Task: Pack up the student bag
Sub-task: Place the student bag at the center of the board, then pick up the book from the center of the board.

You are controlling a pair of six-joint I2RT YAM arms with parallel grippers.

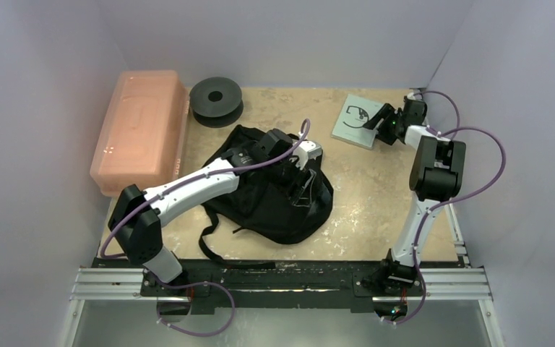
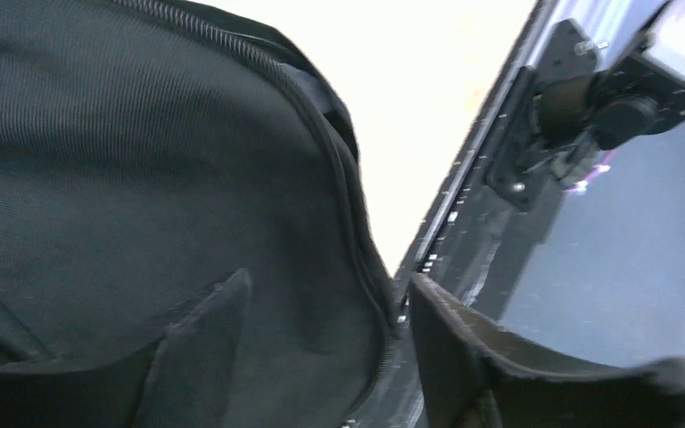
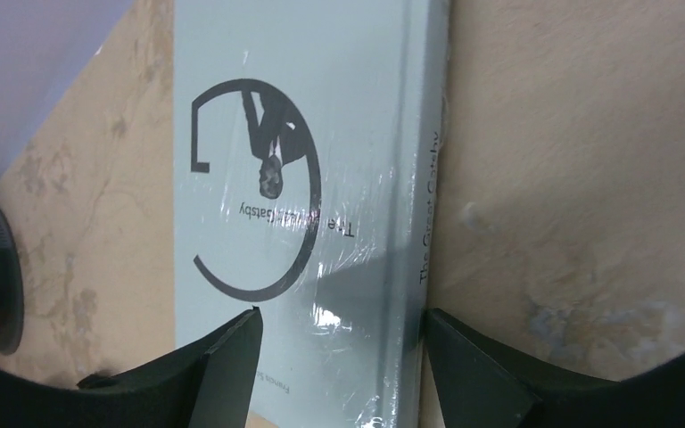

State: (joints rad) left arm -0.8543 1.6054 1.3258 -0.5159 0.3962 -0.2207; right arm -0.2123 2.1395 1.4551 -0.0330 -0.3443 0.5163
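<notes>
Black fabric of the student bag [image 1: 260,206] lies slumped in the middle of the worktop [image 1: 376,210], with its straps trailing toward the near edge.

The main risk is at the far right. The right jaws straddle only the spine edge of the shrink-wrapped Great Gatsby book [image 3: 259,107]. One finger is over the cover and the other over bare worktop beside the spine, set wide and holding nothing. The book lies flat, so closing there would likely skate over the glossy wrap or shove the book away rather than lift it. A thin edge bite could also let it swing and drop on the way to the bag.

The second risk is at the bag. The left jaws stand partly open across the zipper rim and grip nothing that I can see, so the soft mouth may sag shut. A dark flat shape shows just beside that rim; I cannot tell what it is.

The left arm [image 1: 188,184] reaches low from the near left, out over the bag. The right arm [image 1: 433,170] stands tall with its elbow up and its wrist bent down toward the far right corner.
</notes>
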